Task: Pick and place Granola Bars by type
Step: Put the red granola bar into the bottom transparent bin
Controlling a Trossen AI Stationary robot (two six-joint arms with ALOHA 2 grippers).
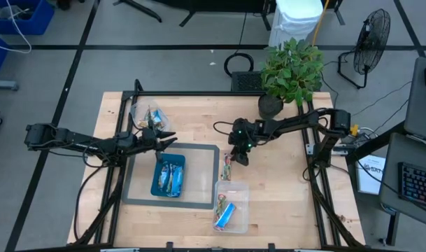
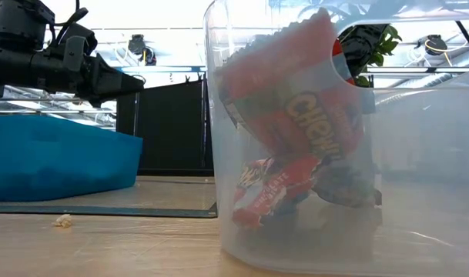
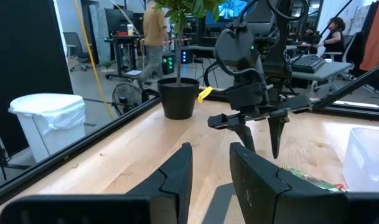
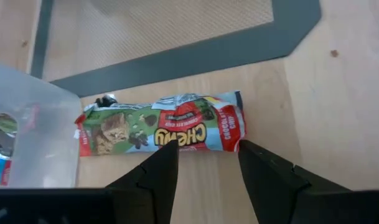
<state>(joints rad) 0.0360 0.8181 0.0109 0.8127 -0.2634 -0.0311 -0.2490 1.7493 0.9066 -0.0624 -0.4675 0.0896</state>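
Observation:
A red-green granola bar point(image 4: 161, 130) lies flat on the wooden table, just right of the grey mat point(image 4: 177, 56) and behind a clear tub point(image 4: 27, 124). My right gripper point(image 4: 208, 155) hangs open just above it, slanting down, clear of the wrapper; the high view shows this gripper point(image 1: 237, 155) over the bar point(image 1: 229, 169). Blue and red bars lie in that tub point(image 1: 231, 206). More bars lie in the teal tray point(image 1: 168, 176) and in a second clear tub point(image 1: 148, 117). My left gripper point(image 1: 165, 140) waits open and level over the mat's far left corner.
A potted plant point(image 1: 289, 70) stands at the table's far right. The grey mat point(image 1: 199, 157) under the teal tray lies left of the table's middle. Bare wood lies to the right of the near tub point(image 1: 282, 203). People and desks show in the room beyond.

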